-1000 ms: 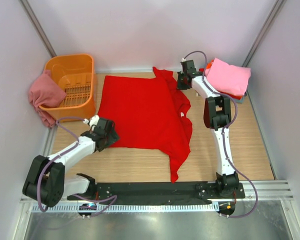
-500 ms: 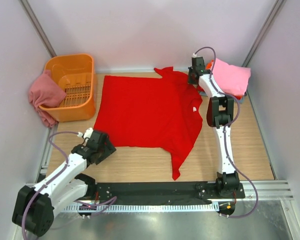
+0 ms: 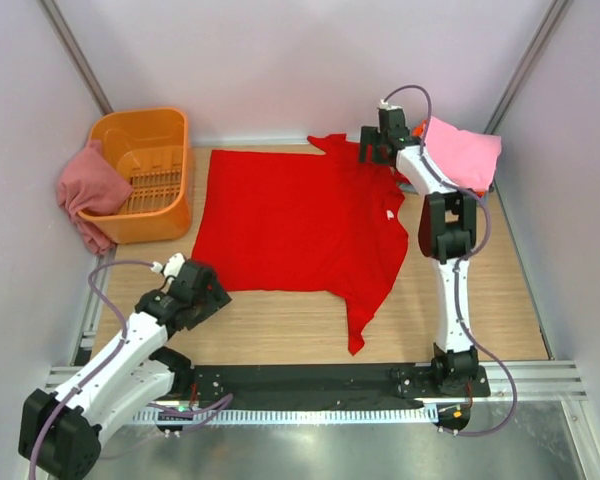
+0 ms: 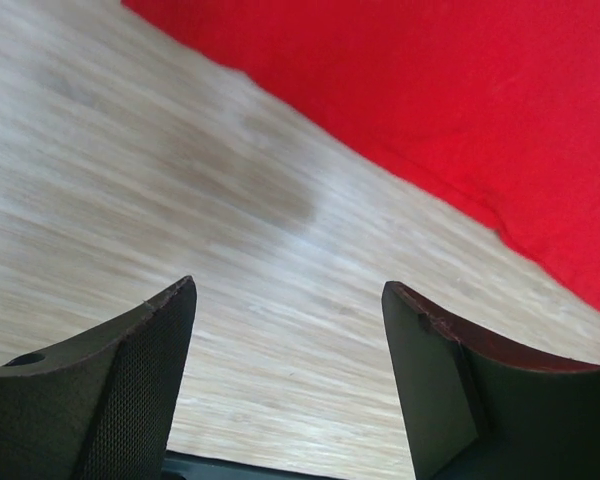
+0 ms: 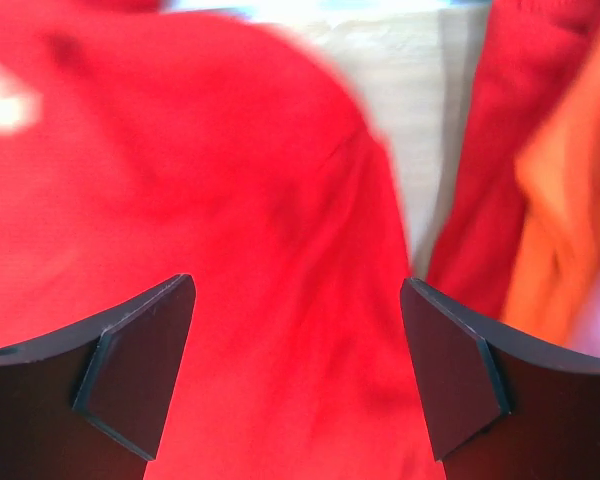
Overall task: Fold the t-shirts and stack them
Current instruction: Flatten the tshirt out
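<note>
Top: the red shirt (image 3: 290, 225) lies flat on the wood-grain table (image 3: 500, 300), its white neck tag (image 3: 390, 214) too small to read.
Left wrist: the left gripper (image 4: 288, 290) is spread wide and empty over bare table beside the shirt's edge.
Right wrist: the right gripper (image 5: 298, 285) is wide apart above soft red cloth, gripping nothing.

The left arm (image 3: 130, 340) slants up from its base toward the near-left corner of the red t-shirt (image 3: 290, 220). The left gripper (image 3: 210, 292) sits just off that corner, over bare wood, its jaws spread with nothing between them. The right arm (image 3: 452, 290) stretches far out along the shirt's right side, its wrist bent left over the far-right corner. There the right gripper (image 3: 372, 150) hangs over the cloth, jaws wide apart and empty.
</note>
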`<action>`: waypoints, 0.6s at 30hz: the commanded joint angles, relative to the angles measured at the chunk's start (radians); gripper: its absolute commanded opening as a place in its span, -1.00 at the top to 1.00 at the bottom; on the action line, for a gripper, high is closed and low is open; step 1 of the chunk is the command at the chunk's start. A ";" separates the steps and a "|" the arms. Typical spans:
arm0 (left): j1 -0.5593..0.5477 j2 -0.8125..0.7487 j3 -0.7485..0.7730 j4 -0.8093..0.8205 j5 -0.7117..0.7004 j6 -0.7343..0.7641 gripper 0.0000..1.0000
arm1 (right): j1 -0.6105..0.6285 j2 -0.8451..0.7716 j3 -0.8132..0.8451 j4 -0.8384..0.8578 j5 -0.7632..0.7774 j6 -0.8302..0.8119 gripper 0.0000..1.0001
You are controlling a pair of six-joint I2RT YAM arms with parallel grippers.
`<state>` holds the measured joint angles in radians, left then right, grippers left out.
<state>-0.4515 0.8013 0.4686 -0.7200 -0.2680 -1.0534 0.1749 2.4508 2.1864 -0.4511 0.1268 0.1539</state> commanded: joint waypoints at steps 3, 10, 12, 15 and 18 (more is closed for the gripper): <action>-0.004 0.019 0.070 0.082 -0.080 0.046 -0.57 | 0.066 -0.496 -0.377 0.069 -0.055 0.140 -0.80; -0.001 0.018 0.076 0.168 -0.042 0.053 -0.59 | 0.209 -0.995 -1.134 0.037 0.031 0.358 -0.79; -0.001 -0.008 0.071 0.171 -0.048 0.059 -0.59 | 0.207 -1.164 -1.290 0.042 0.017 0.474 -0.72; 0.000 -0.017 0.048 0.214 -0.034 0.075 -0.59 | 0.204 -1.347 -1.523 0.069 -0.056 0.568 -0.42; 0.000 0.007 0.045 0.255 -0.023 0.084 -0.59 | 0.201 -1.418 -1.625 0.051 -0.081 0.610 -0.19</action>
<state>-0.4515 0.7998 0.5083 -0.5465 -0.2916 -0.9943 0.3740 1.1107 0.5892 -0.4324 0.0822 0.6380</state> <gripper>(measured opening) 0.795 0.608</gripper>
